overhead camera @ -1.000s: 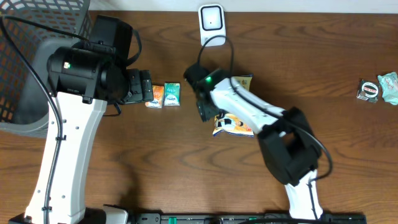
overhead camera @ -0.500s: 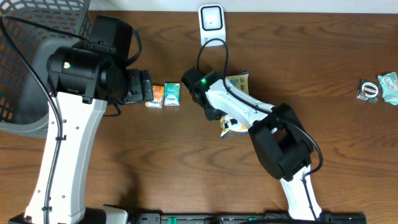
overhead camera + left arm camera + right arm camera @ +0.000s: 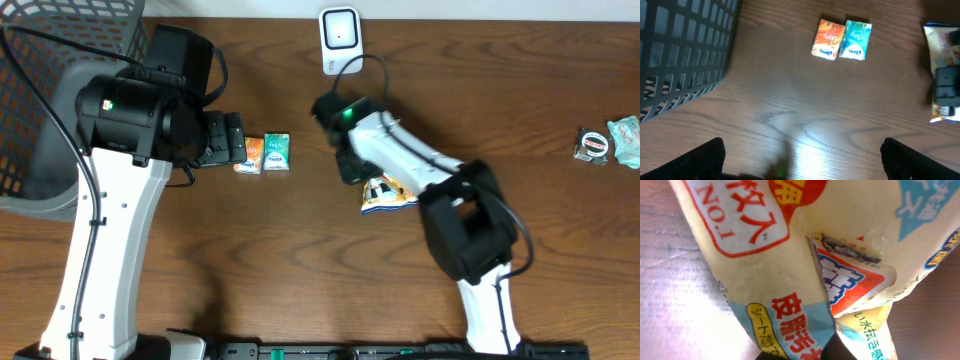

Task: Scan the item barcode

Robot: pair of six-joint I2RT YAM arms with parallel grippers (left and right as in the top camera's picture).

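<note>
Plainly, the right hand (image 3: 358,172) is clamped tight on the snack bag (image 3: 388,196), its jaws pinching the wrapper near the bag's left end as seen from overhead. The rest of the bag sticks out toward the near edge from under the arm. In the right wrist view the yellow wrapper with its red label fills almost everything, creased and folded where it is gripped, and only a dark sliver of finger (image 3: 790,355) shows at the bottom edge. No barcode can be made out on the face that shows. The bag sits near the middle of the bench (image 3: 300,260), below the white scanner (image 3: 340,30) that stands at the far edge — near it but clearly apart. Whether the bag rests on the wood or hangs just above it cannot be told. The left hand (image 3: 802,150) is spread wide and holds nothing, with its two dark fingertips (image 3: 705,155) at either side of the left wrist view. Just beyond it lie an orange packet (image 3: 250,155) and a green packet (image 3: 277,152), touching side by side, well left of the bag. A dark mesh basket (image 3: 40,80) stands at the far left corner.
</note>
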